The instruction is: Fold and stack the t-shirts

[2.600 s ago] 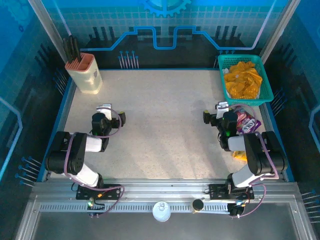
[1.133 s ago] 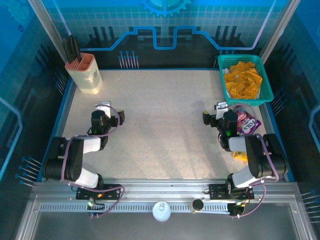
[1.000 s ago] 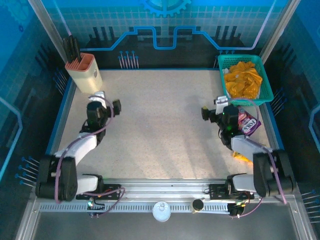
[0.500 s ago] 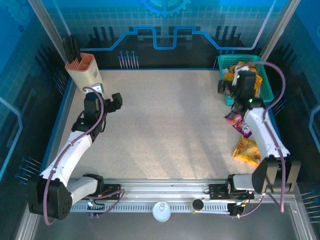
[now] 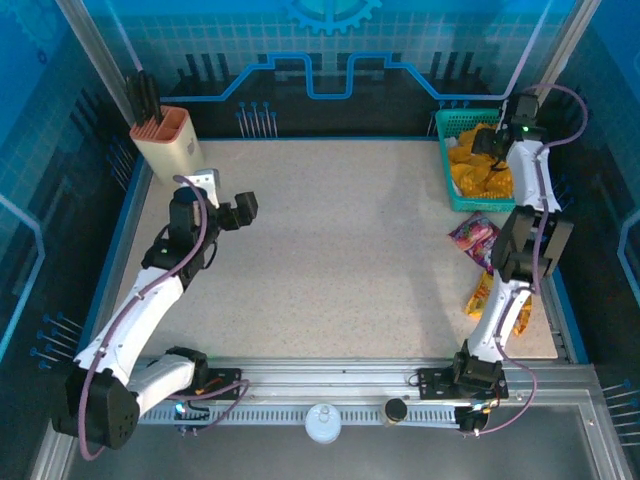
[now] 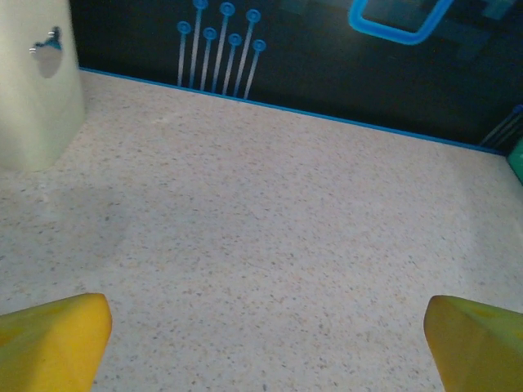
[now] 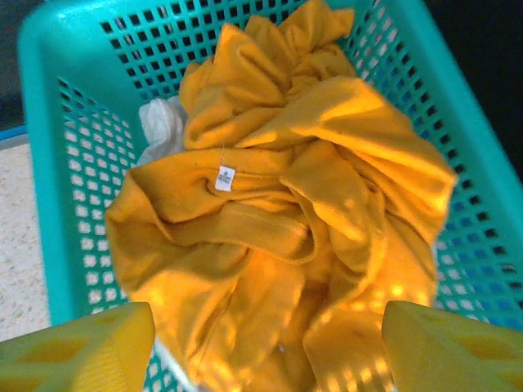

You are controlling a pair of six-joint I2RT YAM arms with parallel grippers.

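Observation:
A mustard-orange t-shirt [image 5: 482, 168] lies crumpled in the teal basket [image 5: 447, 170] at the table's back right corner. In the right wrist view it [image 7: 286, 220] fills most of the basket [image 7: 73, 171], its white neck label facing up. A patch of pale white-grey t-shirt [image 7: 163, 122] peeks out beneath it on the left. My right gripper [image 5: 500, 138] hovers just above the pile, open [image 7: 265, 347], its yellow fingertips [image 7: 82, 343] on either side of the cloth and holding nothing. My left gripper [image 5: 238, 207] stands open [image 6: 265, 343] over bare table at the left.
A beige knife holder [image 5: 168, 145] stands at the back left, and also at the left edge of the left wrist view [image 6: 33, 90]. A purple packet [image 5: 475, 238] and a yellow snack packet [image 5: 482, 295] lie on the table in front of the basket, by the right arm.
The right arm has swung up from beside the packets to above the basket, its jaws narrowing a little. The left arm has risen higher above the table's left side.

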